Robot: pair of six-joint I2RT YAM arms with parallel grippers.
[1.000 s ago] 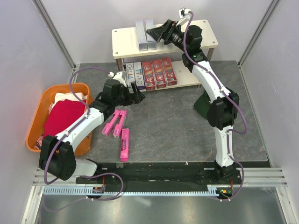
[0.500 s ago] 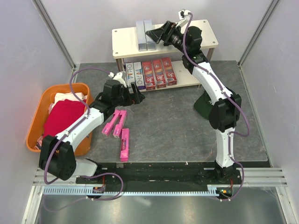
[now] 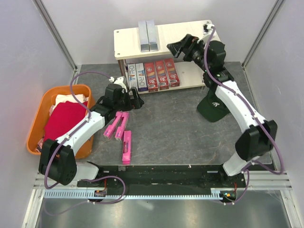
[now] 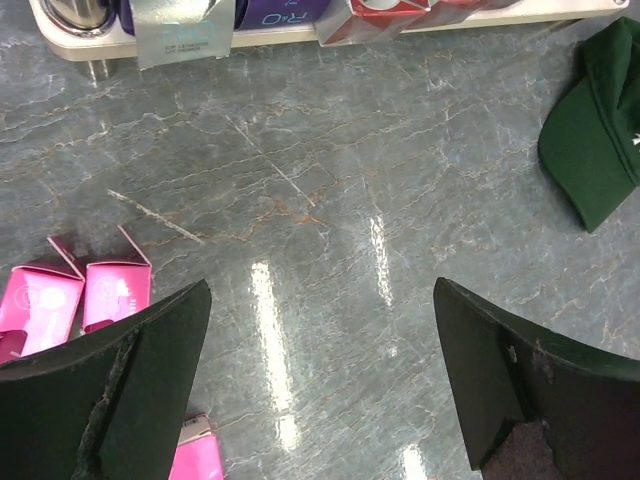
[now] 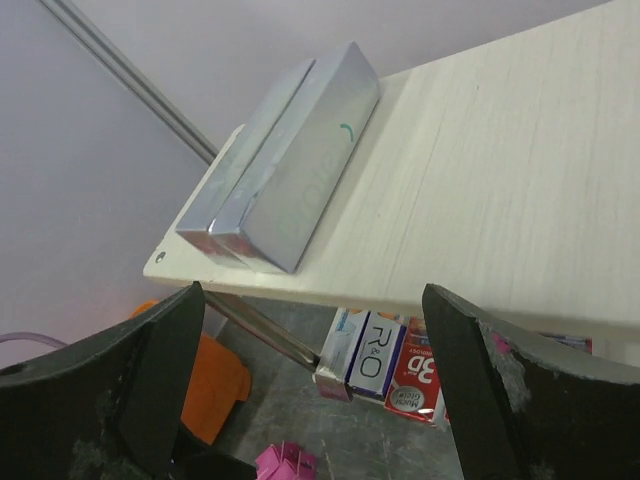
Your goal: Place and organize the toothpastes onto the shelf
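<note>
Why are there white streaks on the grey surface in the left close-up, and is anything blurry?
Left wrist view: the streaks are lamp glare on the glossy table; the left gripper's fingers, near the lens, look soft. Right wrist view: the silver toothpaste boxes shine mildly; the right gripper's fingers blur likewise. Top external view: even light, faint shadows.

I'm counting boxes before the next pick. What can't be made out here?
Top view: what lies in the orange basket, under the red cloth.
Top view: far ends of the lower-shelf boxes, under the top board of the shelf.
Left wrist view: the pink boxes, partly behind a finger of the left gripper.
</note>
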